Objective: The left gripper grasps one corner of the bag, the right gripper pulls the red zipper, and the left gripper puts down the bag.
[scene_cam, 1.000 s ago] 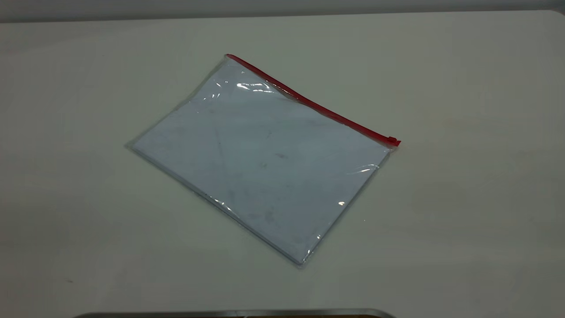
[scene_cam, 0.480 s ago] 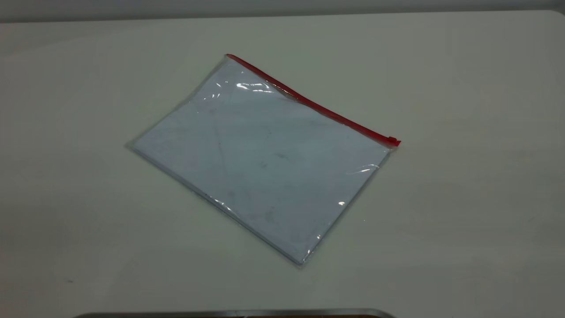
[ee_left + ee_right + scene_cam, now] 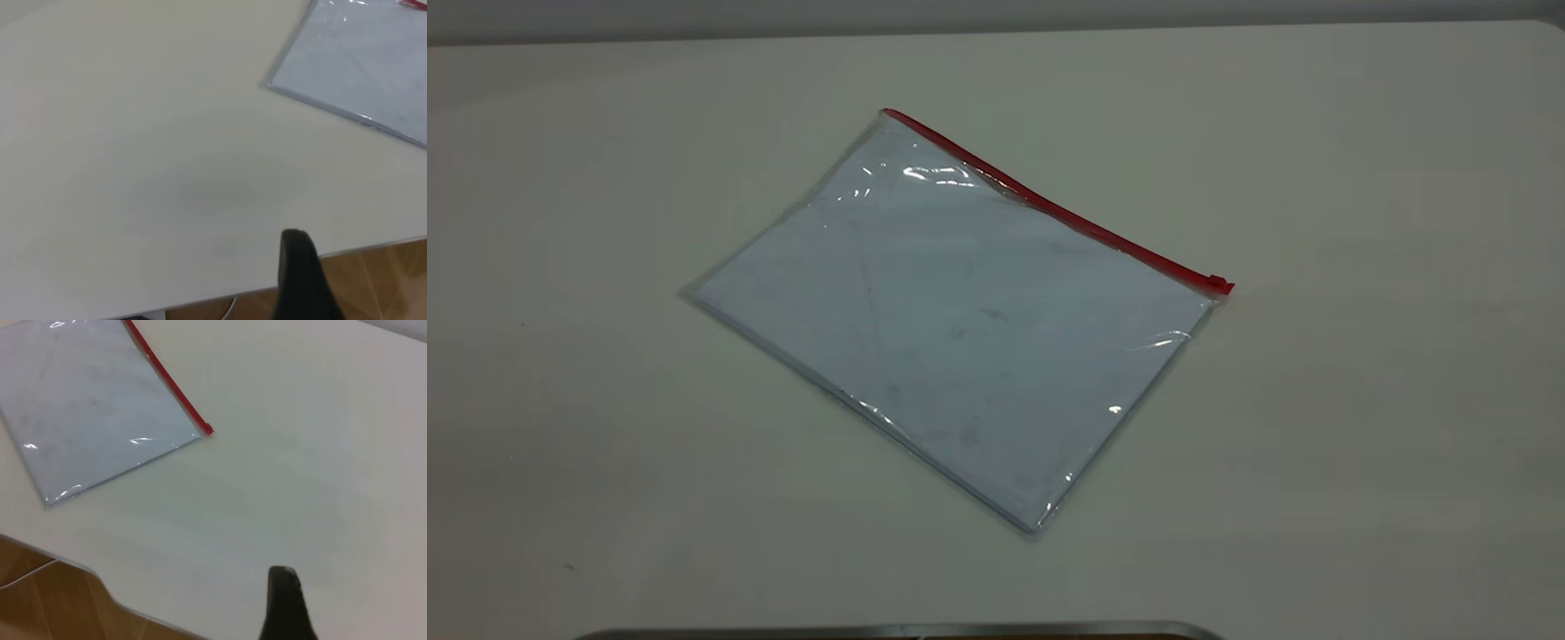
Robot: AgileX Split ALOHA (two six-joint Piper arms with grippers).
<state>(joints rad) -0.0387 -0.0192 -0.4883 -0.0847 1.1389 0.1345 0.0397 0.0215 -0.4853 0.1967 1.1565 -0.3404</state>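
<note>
The left tool (image 3: pixel 301 277) shows only as one dark finger in its own wrist view, above the bare worktop (image 3: pixel 1360 427) near its edge, well apart from the bag (image 3: pixel 951 329); whether it is open or closed cannot be told. The bag lies flat on the worktop near its middle in the exterior view, turned diagonally, with one clear corner toward the left and another toward the near edge. The red zipper (image 3: pixel 1054 206) runs along the far long edge, slanting from the far left end down to the corner of the bag (image 3: pixel 1221 286) at the right, where the small slider tab sits. The right tool (image 3: pixel 285 603) likewise shows one dark finger above bare worktop, well apart from that corner; its state cannot be told either.
</note>
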